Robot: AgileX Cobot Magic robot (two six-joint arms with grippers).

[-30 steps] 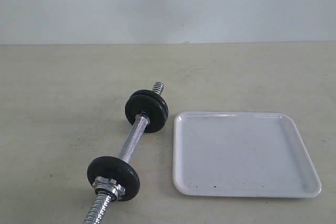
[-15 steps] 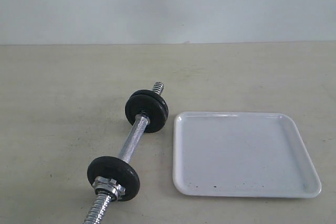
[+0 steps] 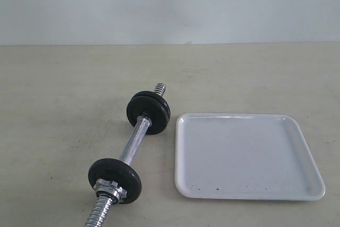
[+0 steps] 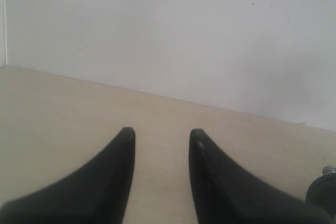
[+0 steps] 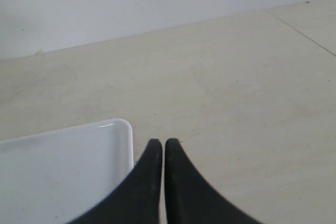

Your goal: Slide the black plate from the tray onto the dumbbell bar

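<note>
On the left, left gripper (image 4: 160,132) with fingers apart above the tabletop (image 3: 64,94). Centre-left, dumbbell bar (image 3: 133,142) lying near to far, black plate (image 3: 159,111) threaded on its far end. Right, tray (image 3: 249,195) flat. Right gripper (image 5: 164,142) pressed together beside a tray corner.

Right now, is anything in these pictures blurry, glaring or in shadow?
Exterior view: soft even light, faint shadows by the dumbbell bar, no harsh glare on the tray. Left wrist view: the left fingers look dark and blurred. Right wrist view: the right fingers blurred too, a small highlight on the tray rim.
</note>
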